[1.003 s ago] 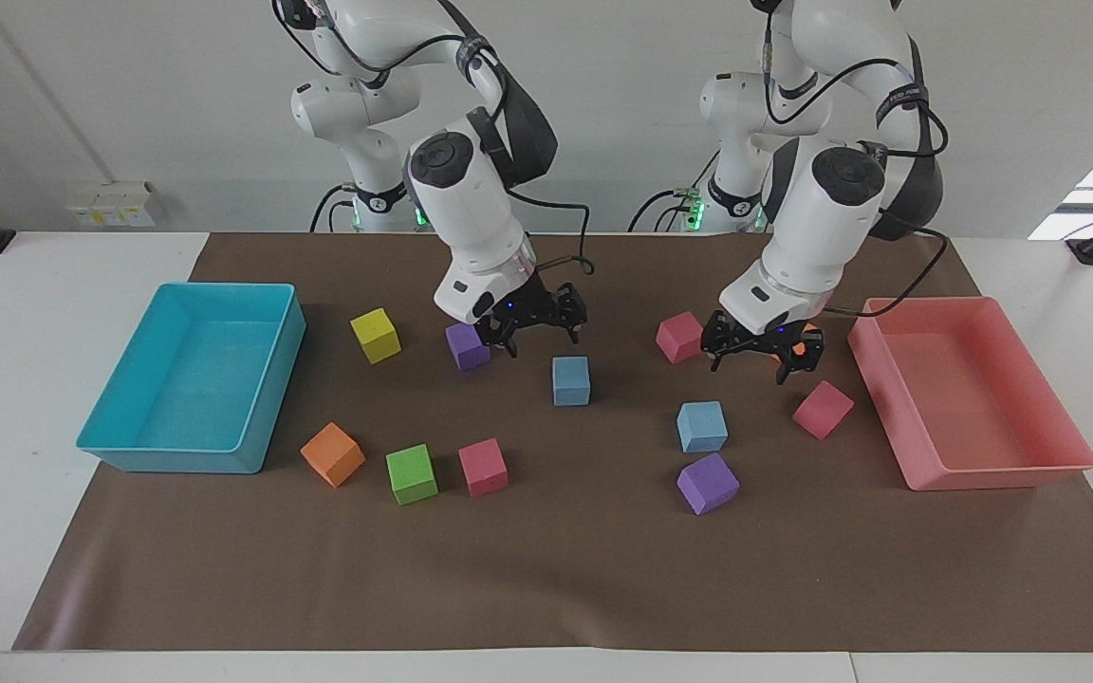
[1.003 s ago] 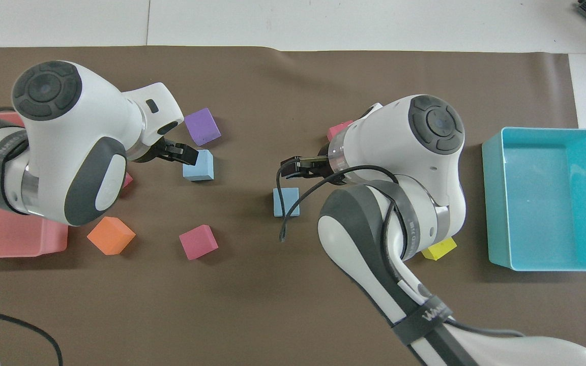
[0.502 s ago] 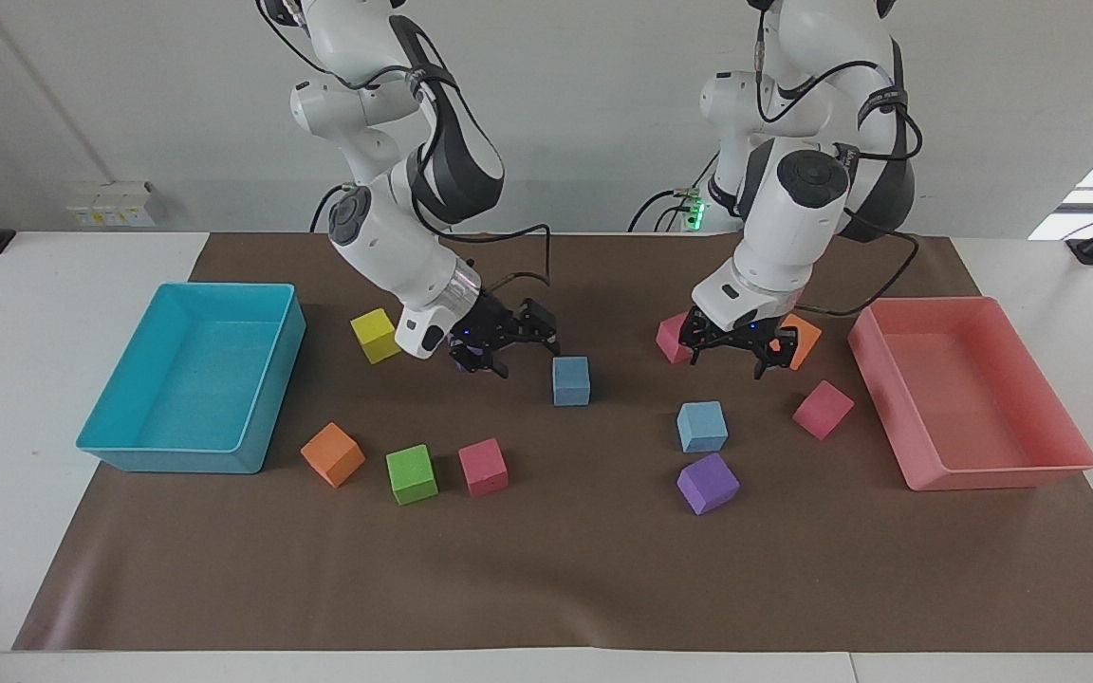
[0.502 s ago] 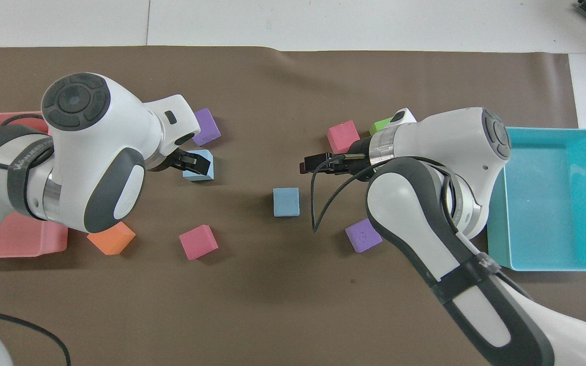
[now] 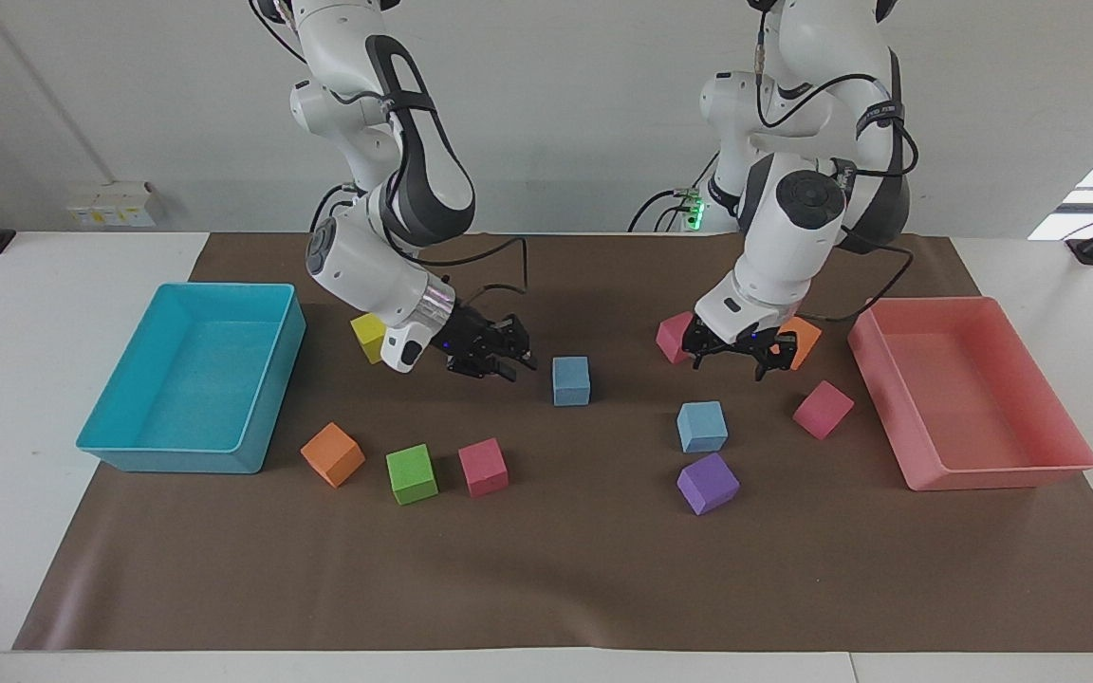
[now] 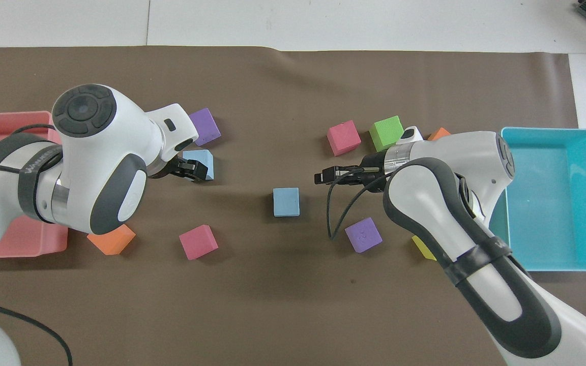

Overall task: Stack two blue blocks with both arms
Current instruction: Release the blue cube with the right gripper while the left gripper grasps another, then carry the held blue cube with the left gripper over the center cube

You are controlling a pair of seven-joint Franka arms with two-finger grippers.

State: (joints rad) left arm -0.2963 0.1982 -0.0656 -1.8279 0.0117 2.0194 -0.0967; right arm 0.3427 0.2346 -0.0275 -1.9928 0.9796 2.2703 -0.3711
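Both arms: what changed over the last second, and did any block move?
The right gripper swung back toward the turquoise tray's end, uncovering the purple cube. The left gripper sank slightly and drew back toward its base. Nothing was grasped. The two blue blocks and other cubes stayed put.

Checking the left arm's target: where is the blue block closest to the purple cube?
That blue block lies on the brown mat, just nearer the robots than the purple cube, toward the left arm's end.
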